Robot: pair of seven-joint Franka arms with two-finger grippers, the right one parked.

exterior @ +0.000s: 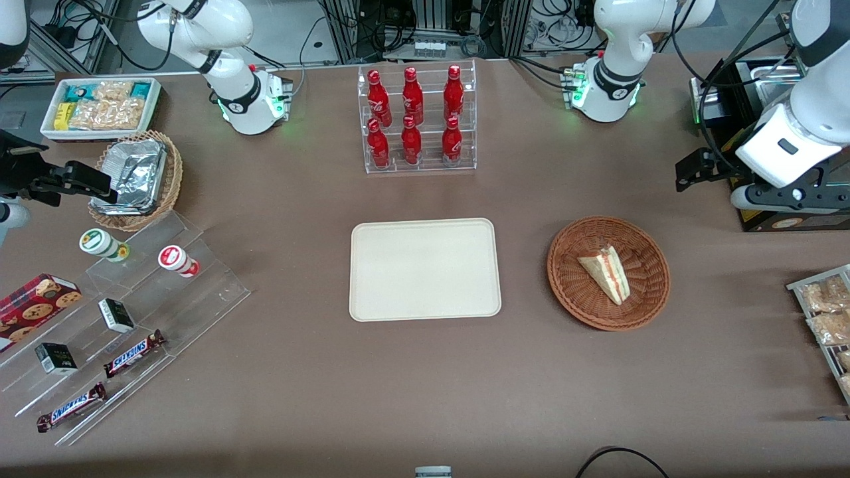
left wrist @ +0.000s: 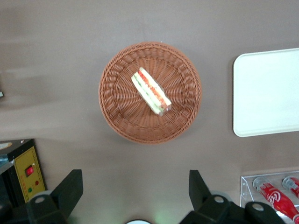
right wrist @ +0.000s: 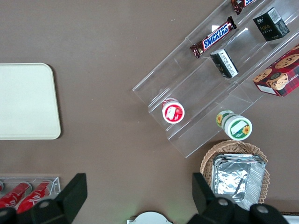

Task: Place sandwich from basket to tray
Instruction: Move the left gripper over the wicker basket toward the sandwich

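The sandwich, a pale wedge with red and green filling, lies in the round reddish-brown wicker basket. Beside the basket, toward the parked arm's end, the cream tray lies flat with nothing on it. My left gripper hangs well above the table, farther from the front camera than the basket and toward the working arm's end. It is open, its black fingers spread wide with nothing between them.
A clear rack of red bottles stands farther from the front camera than the tray. A black box with a yellow panel sits under the working arm. Snack packets lie at the working arm's table edge. Acrylic steps with snacks are toward the parked arm's end.
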